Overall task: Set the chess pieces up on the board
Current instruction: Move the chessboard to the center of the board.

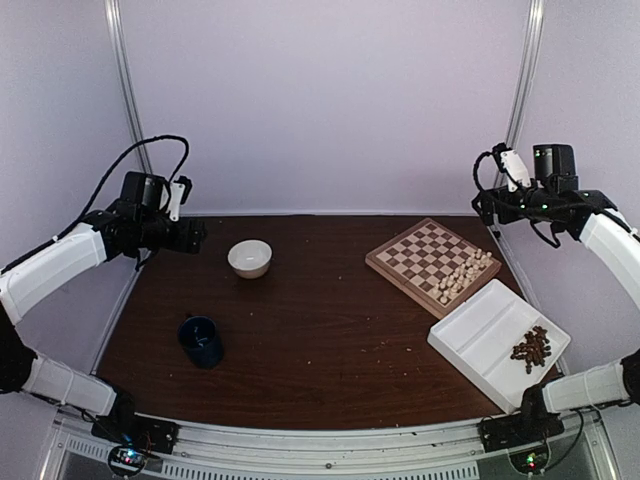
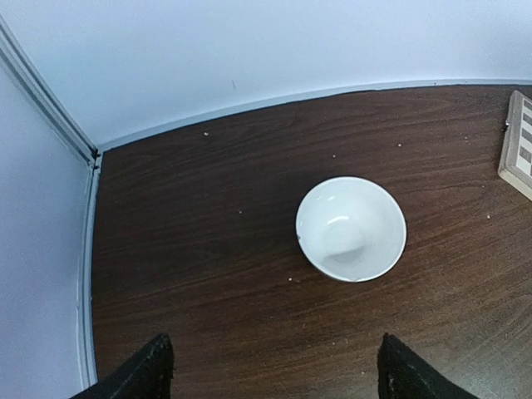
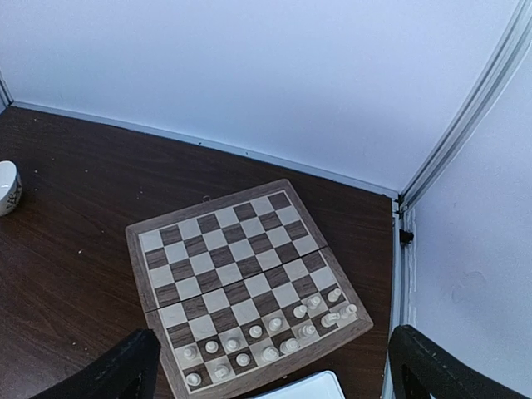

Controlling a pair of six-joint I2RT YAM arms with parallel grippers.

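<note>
Board (image 1: pixel 418 248): sitting at 2 o'clock on the table (image 1: pixel 320 330), angled toward the tray (image 1: pixel 478 335).
Pale pieces (image 1: pixel 462 275): standing along its 4 o'clock edge, likely already set.
Dark pieces (image 1: pixel 531 349): lying heaped in the tray, probably awaiting the bare 10 o'clock rows.
Right claw (image 3: pixel 278 370): hanging above the board, spread wide, holding nothing.
Left claw (image 2: pixel 274 374): hovering near the bowl (image 2: pixel 351 229) at 11 o'clock, gaping, touching nothing.
</note>
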